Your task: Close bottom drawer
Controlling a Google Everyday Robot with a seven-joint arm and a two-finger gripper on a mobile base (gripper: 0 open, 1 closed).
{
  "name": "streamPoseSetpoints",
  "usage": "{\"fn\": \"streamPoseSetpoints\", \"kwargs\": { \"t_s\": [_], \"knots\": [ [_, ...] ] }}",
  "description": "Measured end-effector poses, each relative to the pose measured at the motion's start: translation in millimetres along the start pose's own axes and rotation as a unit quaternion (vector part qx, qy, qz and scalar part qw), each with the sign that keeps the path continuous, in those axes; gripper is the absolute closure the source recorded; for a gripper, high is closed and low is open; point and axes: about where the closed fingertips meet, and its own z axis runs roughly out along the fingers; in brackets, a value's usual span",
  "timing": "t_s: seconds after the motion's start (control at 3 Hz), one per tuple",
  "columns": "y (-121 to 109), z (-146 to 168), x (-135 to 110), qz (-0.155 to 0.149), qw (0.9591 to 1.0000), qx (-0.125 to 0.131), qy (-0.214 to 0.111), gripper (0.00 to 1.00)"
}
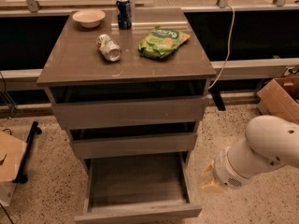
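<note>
Here's your target: the bottom drawer (138, 181) is pulled well out from under the table (79, 66), plain grey floor showing and nothing visible inside, its flat front down near the lower edge of the camera view. The two drawers above it sit pushed in, or close to it.

Your claw (209, 181) hangs low at the end of the white arm. It is off the drawer's right side, just beside the right wall and apart from it, holding nothing. Whether it's wide or narrow, I cannot tell from here.

On handling: this looks like a stiff, light, shallow box on slides, so I'd expect it to glide with a steady push rather than need force. The front has no handle, so don't try to grip it. Get around in front and press flat on the face near its middle. Push off at one corner and it may rack and bind, I'd guess. The face looks smooth, so a glancing contact could slip.

Up top, the bowl (88, 17), the upright can (124, 13), the tipped can (109, 48) and the green bag (162, 42) could jiggle if the drawer slams, so ease it home.
</note>
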Motion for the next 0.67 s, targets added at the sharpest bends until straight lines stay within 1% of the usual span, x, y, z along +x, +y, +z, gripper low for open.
{"fn": "streamPoseSetpoints", "kwargs": {
  "t_s": [0.33,0.67],
  "knots": [
    [0.1,0.3,0.0,0.000,1.0000,-0.001,0.000,1.00],
    [5.4,31.7,4.7,0.006,0.9999,-0.012,0.005,1.00]
  ]
}}
